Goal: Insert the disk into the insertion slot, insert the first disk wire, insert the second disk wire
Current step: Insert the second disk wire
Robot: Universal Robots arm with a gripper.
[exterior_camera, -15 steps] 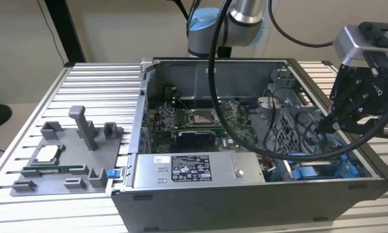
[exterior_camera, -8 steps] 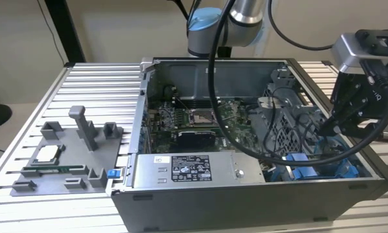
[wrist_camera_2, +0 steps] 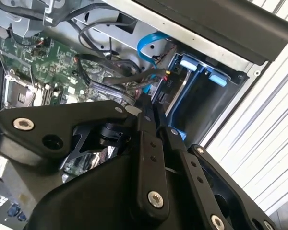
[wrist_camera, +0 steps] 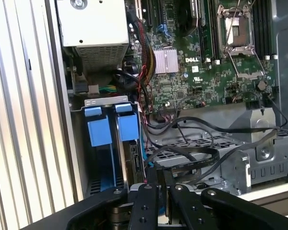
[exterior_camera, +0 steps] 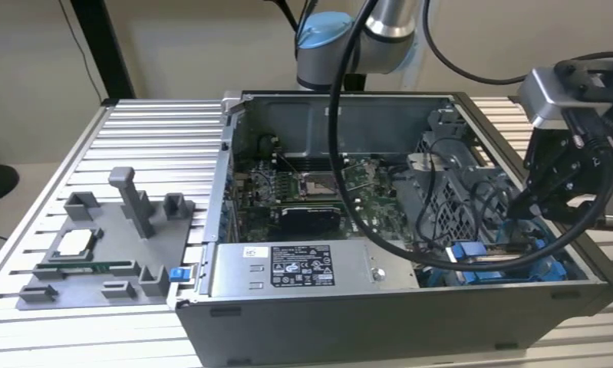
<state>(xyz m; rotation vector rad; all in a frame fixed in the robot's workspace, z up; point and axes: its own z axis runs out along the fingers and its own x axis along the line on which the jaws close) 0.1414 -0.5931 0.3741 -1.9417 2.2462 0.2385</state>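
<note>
The claw (wrist_camera: 161,179) hangs over black cables (wrist_camera: 197,160) beside the insertion slot (wrist_camera: 108,139).

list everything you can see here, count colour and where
computer case: 1, grey, open, on the ribbed metal table
motherboard: 1, green, on the case floor
power supply box: 1, grey with white label, along the case's near wall
insertion slot: 1, blue guides, at the case corner on the exterior view's right
cables: several, black, draped over the grey drive cage
fixture tray: 1, grey, on the table at the exterior view's left
robot arm: 1, silver and blue, behind the case
gripper: 1, black, over the slot
</note>
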